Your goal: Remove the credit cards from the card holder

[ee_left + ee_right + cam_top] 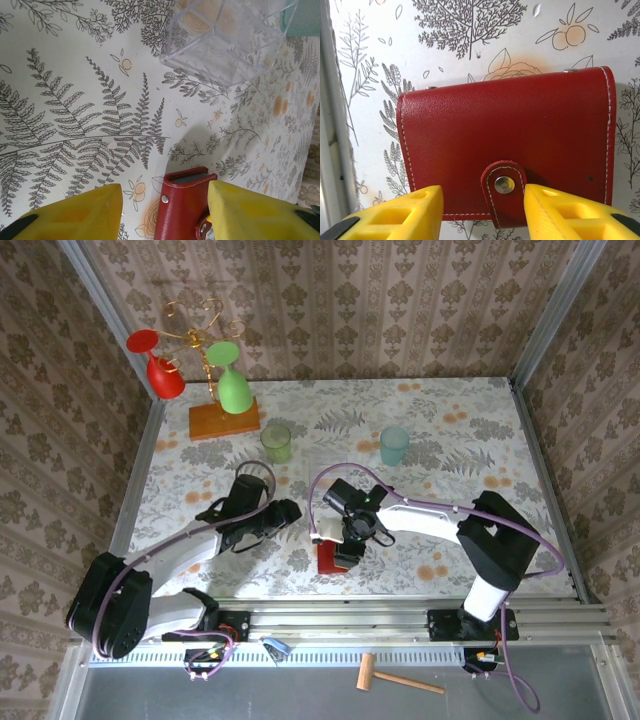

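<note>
Seen from above, the card holder [326, 559] lies partly under the right hand [348, 538], with a good part of its red cover clear of it. In the right wrist view its lower corners sit behind the yellow fingers [395, 212], and its shut cover hides the inside. In the left wrist view its near end is cut off below. The clear box [225, 45] beyond it is cropped at the top.

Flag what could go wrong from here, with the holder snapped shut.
The right hand straddles the snapped tab on the holder; closing may pinch leather and drag the holder rather than unsnap it. The left hand is open, not gripping the holder, so a pull could slide it.
</note>
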Controlling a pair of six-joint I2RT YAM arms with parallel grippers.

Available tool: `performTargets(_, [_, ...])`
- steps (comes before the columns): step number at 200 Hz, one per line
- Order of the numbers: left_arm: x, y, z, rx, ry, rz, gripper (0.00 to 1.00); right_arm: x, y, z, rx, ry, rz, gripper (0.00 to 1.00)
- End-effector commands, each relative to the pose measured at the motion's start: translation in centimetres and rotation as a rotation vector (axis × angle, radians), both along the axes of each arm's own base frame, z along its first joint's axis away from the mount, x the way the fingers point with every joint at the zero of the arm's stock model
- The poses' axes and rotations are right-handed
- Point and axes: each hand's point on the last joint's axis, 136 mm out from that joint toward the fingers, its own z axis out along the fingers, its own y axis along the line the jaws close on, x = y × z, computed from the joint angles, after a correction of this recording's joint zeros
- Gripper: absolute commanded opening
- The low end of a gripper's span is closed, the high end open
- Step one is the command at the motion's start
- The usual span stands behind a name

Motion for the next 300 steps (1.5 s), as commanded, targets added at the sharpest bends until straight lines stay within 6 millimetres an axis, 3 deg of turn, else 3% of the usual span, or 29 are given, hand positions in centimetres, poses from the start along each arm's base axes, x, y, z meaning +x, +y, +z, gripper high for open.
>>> performTargets(1, [-0.1, 0.4, 0.4, -0.016, 0.0, 0.018, 0.49, 0.4, -0.1, 0.1, -0.025, -0.05, 0.065, 0.45])
performTargets(75, [-0.3, 1.1, 0.5, -0.026, -0.009, 0.044, 0.49, 0.5, 0.5, 0.6, -0.015, -0.09, 0.129, 0.39])
performTargets(202, [-0.5, 2.0, 0.4, -0.03, -0.009, 0.075, 0.49, 1.4, 0.3, -1.4, -0.1, -0.082, 0.159, 0.48])
performTargets(300, [0.0, 2.1, 0.3, -0.037, -0.007, 0.087, 0.49, 1.4, 0.8, -1.8, -0.086, -0.067, 0.127, 0.25])
